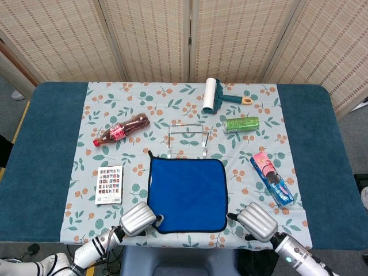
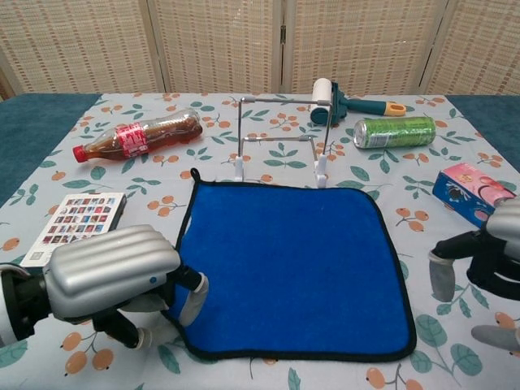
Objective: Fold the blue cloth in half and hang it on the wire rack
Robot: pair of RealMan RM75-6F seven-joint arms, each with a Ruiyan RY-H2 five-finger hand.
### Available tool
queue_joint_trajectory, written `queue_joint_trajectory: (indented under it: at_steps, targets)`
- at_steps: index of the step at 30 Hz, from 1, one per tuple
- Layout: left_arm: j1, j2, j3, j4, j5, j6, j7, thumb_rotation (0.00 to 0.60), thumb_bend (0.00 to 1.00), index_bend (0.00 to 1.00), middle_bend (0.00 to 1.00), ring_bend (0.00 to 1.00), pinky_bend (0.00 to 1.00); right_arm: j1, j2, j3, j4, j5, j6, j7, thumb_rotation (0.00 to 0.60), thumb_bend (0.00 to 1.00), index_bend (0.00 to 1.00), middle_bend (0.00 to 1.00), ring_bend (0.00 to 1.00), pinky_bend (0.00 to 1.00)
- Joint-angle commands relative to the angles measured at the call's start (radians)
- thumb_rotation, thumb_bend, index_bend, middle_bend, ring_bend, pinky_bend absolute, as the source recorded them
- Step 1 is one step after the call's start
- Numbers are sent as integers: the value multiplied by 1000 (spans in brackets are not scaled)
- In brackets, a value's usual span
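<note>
Blue cloth point(image 2: 288, 264) lies flat and unfolded on the flowered tablecloth point(image 1: 115, 98), spread between the two hands; its near left corner sits under the left hand point(image 2: 110, 276), and its right edge is a short way inboard of the right hand point(image 2: 487, 256). The left hand rests on the table at that corner with its fingers point(image 2: 191, 296) curled down onto the cloth's edge; whether they actually pinch the fabric cannot be told, since the back of the hand hides the contact. The right hand hovers low beside the cloth's near right corner, not touching it, its fingers apart and holding nothing.

Beyond the cloth, straight ahead of both hands, the wire rack point(image 2: 280, 142) stands upright, its feet just past the cloth's far edge. A cola bottle point(image 2: 138, 136) lies on its side far ahead of the left hand. A lint roller point(image 2: 345, 104) lies farthest out, behind the rack. A green can point(image 2: 395, 132) lies on its side ahead of the right hand, and a pink and blue box point(image 2: 467, 192) lies just beyond that hand. A card of small pictures point(image 2: 75, 227) lies flat just ahead of the left hand.
</note>
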Motion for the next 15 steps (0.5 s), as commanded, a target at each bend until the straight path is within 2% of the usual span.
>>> queue_joint_trajectory:
  at_steps: [1,7,15]
  targets:
    - [-1,-1,-1,0,-4,-1,-1,600,431,634,998,856,946,13,-53,15,25,36,-40,-31,600,159,506,914,870,971]
    - [-1,-5,-5,-5,-14,-4,0,600,430,632,998,856,946,32,-113,32,70,75,-79,-65,600,155,519,915,870,972]
    - [0,-4,-7,-8,-22,-2,2,600,430,629,998,856,946,57,-147,33,100,92,-104,-76,600,155,522,915,870,972]
